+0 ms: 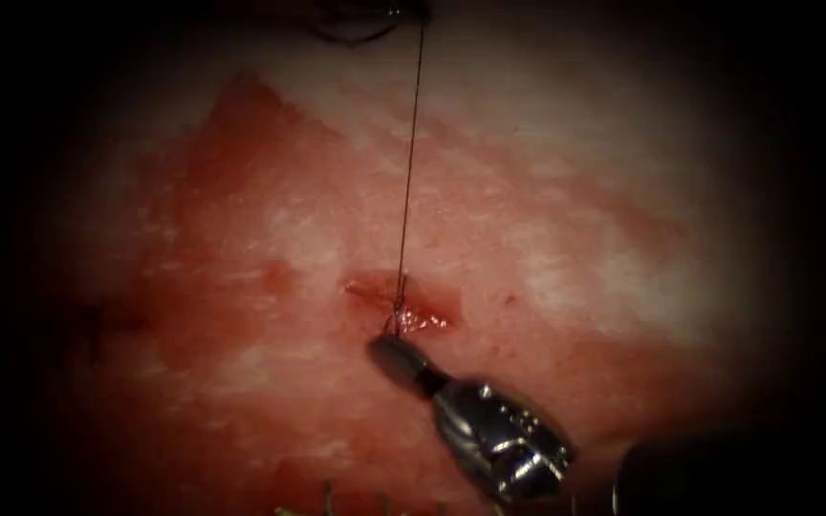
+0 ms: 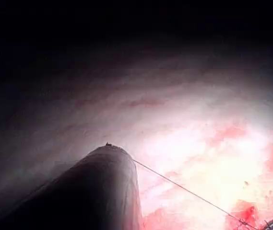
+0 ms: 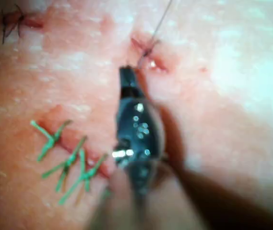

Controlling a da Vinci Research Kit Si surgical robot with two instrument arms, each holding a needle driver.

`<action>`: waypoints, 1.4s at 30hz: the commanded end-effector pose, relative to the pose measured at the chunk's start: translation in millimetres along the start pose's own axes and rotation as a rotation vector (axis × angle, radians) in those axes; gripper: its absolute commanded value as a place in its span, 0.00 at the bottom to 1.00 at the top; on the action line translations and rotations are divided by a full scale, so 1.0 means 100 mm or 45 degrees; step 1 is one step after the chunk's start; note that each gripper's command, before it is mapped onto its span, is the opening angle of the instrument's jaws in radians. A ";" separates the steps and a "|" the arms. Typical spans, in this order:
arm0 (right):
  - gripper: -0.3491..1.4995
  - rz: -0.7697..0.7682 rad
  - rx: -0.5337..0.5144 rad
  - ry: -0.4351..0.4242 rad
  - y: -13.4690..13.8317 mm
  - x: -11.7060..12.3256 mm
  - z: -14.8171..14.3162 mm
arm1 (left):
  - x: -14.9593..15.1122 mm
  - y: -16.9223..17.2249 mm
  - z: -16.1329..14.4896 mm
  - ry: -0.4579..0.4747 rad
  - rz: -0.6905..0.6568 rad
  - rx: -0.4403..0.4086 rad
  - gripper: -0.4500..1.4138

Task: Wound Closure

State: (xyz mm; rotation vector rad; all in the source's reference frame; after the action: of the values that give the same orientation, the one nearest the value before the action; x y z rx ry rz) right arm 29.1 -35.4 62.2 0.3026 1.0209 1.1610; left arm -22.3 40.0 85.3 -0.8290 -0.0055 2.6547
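The right tool (image 1: 396,358) was glossy polished metal with bright glints, its tip duller and darker; the tissue (image 1: 566,248) looked moist, soft and uneven; the thread (image 1: 411,153) was thin, dark and matt; green stitches (image 3: 69,160) looked smooth, like plastic.

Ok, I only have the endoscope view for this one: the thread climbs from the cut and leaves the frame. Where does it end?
Observer: In the left wrist view the thread runs taut from the cut to the tip of the left hand.
Operator: And the green tips at my lower edge?
Observer: The right wrist view shows green stitches crossing a second cut beside the right hand.
Operator: Any other sewing?
Observer: Dark stitches close a third cut farther off.
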 end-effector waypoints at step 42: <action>0.90 -0.047 0.098 0.182 -0.008 0.007 -0.011 | 0.003 0.003 -0.064 0.004 -0.046 0.010 0.00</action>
State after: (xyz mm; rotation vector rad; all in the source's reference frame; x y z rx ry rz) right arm 29.0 -34.5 60.2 0.2615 1.2000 1.1138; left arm -18.2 39.0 78.2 -0.8244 -0.0186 2.6131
